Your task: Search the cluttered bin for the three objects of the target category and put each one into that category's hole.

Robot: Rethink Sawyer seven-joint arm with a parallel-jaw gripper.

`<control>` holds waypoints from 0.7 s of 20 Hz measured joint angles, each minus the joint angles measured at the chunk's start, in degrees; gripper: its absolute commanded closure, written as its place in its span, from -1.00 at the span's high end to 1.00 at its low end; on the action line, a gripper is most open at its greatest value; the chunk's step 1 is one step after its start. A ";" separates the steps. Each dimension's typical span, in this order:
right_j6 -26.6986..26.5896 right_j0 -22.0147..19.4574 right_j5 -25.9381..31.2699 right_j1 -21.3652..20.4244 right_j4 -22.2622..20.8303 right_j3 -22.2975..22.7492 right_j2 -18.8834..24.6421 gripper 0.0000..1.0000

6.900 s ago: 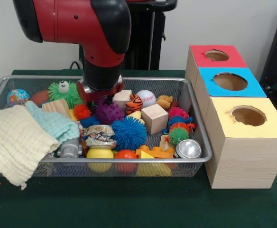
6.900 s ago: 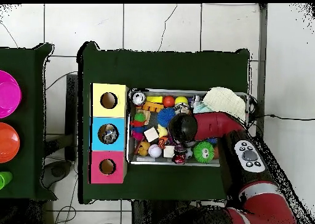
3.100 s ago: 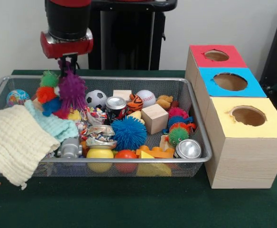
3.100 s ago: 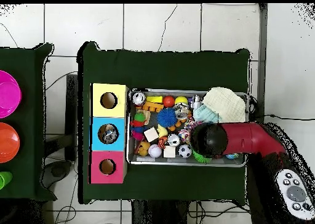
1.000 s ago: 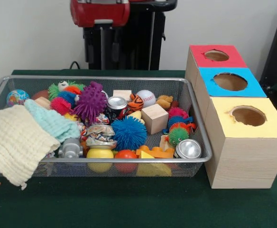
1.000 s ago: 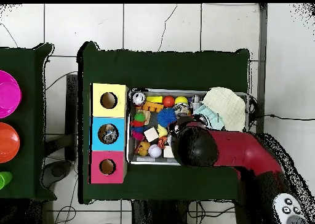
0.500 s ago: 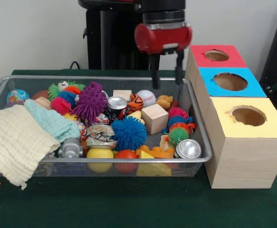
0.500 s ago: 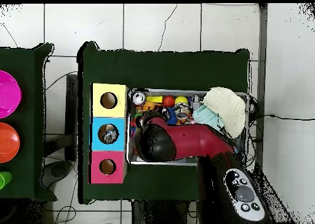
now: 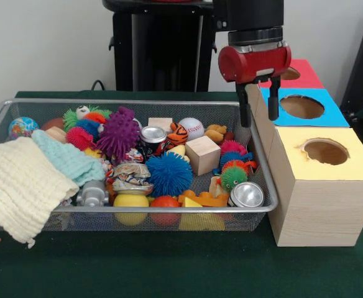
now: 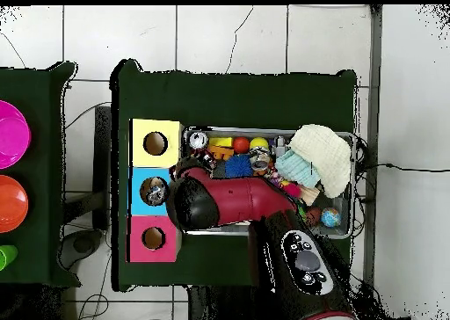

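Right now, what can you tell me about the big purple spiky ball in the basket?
The purple spiky ball looks soft and rubbery, covered all over in stubby spikes. It sits on top of the pile toward the wire basket's back, between a red spiky ball and a drink can. Nothing is holding it.

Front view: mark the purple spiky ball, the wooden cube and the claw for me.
purple spiky ball (image 9: 119, 132): front view, centre of its spiky body.
wooden cube (image 9: 202, 154): front view, near the middle of its front faces.
claw (image 9: 258, 103): front view, midway between its two open black fingertips.
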 measured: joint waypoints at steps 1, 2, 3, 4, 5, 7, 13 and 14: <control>0.00 0.20 0.00 0.09 0.21 -0.08 -0.21 1.00; 0.00 0.41 0.00 0.19 0.41 -0.16 -0.42 1.00; 0.00 0.52 0.00 0.26 0.65 -0.21 -0.60 1.00; 0.00 0.55 0.00 0.34 0.92 -0.25 -0.78 1.00; 0.00 0.52 0.00 0.37 1.07 -0.28 -0.91 1.00; 0.00 0.48 0.00 0.46 1.42 -0.47 -1.54 1.00; 0.00 1.16 0.00 0.82 1.72 -1.82 -4.36 1.00; 0.00 1.34 0.00 0.79 1.73 -2.06 -4.93 1.00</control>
